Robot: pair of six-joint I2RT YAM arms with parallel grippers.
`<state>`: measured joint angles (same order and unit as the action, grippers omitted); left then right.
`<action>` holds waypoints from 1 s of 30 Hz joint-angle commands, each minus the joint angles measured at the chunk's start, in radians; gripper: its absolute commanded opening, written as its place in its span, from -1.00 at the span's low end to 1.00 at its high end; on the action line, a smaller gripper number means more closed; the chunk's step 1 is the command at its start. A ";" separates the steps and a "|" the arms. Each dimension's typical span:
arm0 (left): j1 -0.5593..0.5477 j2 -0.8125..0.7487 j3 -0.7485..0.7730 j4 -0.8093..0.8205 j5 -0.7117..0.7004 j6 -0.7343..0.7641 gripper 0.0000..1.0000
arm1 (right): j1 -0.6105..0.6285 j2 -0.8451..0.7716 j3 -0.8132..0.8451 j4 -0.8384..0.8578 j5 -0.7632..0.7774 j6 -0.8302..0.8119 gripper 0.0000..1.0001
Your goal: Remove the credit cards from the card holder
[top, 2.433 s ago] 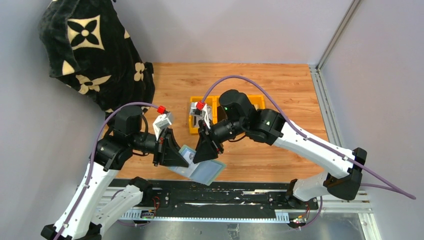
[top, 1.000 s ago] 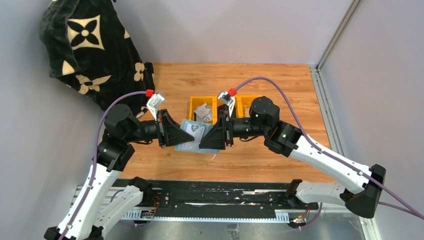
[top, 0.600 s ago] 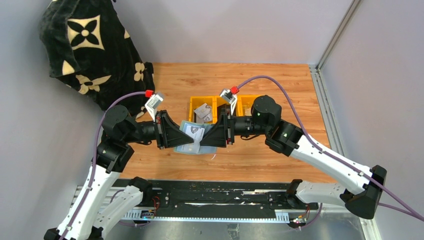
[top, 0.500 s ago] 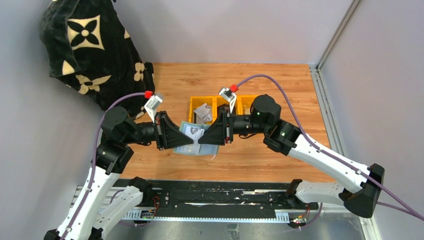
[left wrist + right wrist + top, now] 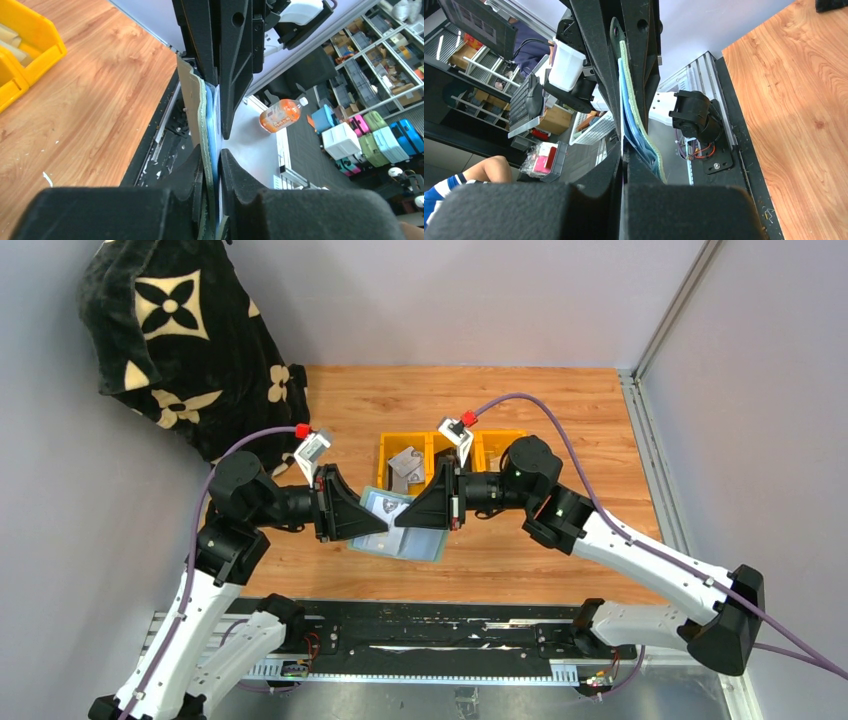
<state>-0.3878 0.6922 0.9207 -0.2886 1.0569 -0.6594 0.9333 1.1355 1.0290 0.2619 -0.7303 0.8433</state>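
Between the two sets of jaws, which meet tip to tip above the worktop, the holder is held up off the wood, its near corner tilted down. The left jaws grip one edge of it. In the left wrist view they stand narrowly apart with the holder's sage-green and blue layers sandwiched between them. The right jaws are shut tight from the opposite side. Their tips sit against the blue pocket layers, but I cannot tell whether they pinch a card, a pocket or nothing.

Seen edge-on from the left jaws, the holder's own tan cover lies flat against the green layer, on the side away from the blue pockets. Its far end sits beside the right jaws' tips. From above, a light card with a dark emblem shows through the clear pocket.

Beyond both jaws, on the worktop, stand yellow bins. The one behind the left jaws' tips holds grey folded pieces, and the right arm covers most of the next. A black patterned cloth hangs well off to the left jaws' outer side.
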 commanded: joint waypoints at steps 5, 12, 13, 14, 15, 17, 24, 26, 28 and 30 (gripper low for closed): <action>-0.001 -0.002 -0.007 0.124 0.042 -0.105 -0.94 | -0.008 -0.050 -0.057 0.127 -0.023 0.052 -0.52; 0.000 -0.003 0.001 0.139 0.038 -0.137 -0.97 | -0.008 -0.067 -0.083 0.190 -0.020 0.078 -0.79; 0.000 -0.003 0.004 0.139 0.037 -0.138 -0.97 | -0.008 -0.069 -0.083 0.192 -0.020 0.077 -0.90; 0.000 -0.002 0.005 0.138 0.038 -0.139 -0.97 | -0.008 -0.071 -0.084 0.192 -0.018 0.075 -0.99; 0.001 -0.003 0.006 0.136 0.038 -0.140 -0.97 | -0.008 -0.074 -0.086 0.192 -0.017 0.072 -1.00; 0.002 -0.004 0.009 0.132 0.039 -0.140 -0.95 | -0.008 -0.082 -0.087 0.189 -0.014 0.067 -1.00; 0.004 0.001 0.035 0.128 0.049 -0.157 -0.78 | -0.010 -0.118 -0.108 0.153 0.000 0.043 -1.00; 0.004 0.001 0.039 0.136 0.050 -0.165 -0.76 | -0.010 -0.125 -0.117 0.155 0.006 0.041 -1.00; 0.004 0.001 0.040 0.144 0.054 -0.175 -0.74 | -0.010 -0.127 -0.121 0.153 0.006 0.039 -1.00; 0.004 0.001 0.041 0.147 0.057 -0.183 -0.74 | -0.010 -0.130 -0.123 0.151 0.008 0.039 -1.00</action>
<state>-0.3893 0.7040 0.9241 -0.1799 1.0939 -0.8188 0.9333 1.0439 0.9165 0.3935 -0.7063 0.8967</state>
